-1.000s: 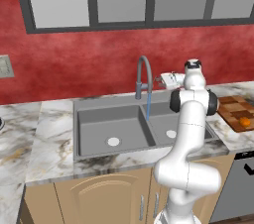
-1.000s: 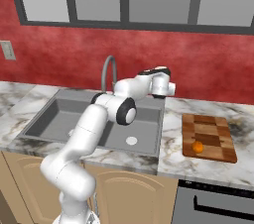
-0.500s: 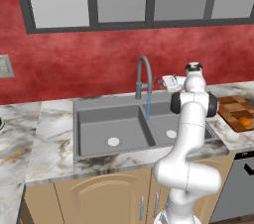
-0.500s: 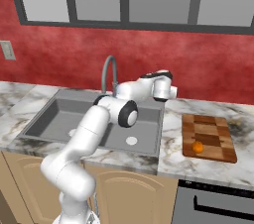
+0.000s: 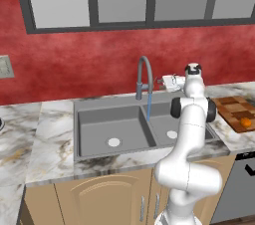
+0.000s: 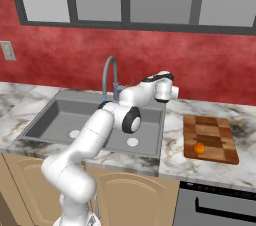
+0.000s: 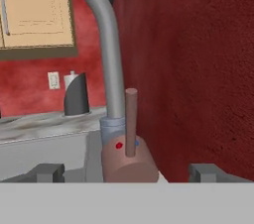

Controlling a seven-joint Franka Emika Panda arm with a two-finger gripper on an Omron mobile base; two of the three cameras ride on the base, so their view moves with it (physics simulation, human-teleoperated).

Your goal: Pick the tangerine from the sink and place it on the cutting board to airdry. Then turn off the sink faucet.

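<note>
Both jaws stand wide (gripping nothing) beside the sink faucet (image 7: 111, 69); tangerine (image 6: 199, 148) on cutting board (image 6: 218, 131).

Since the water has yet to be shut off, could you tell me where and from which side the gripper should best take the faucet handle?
Take the handle on its thin upright lever, above the rounded base with the red dot. The open gripper already faces it with a fingertip on either side, so coming straight ahead and closing across the lever seems best. The faucet neck stands close behind it.
</note>
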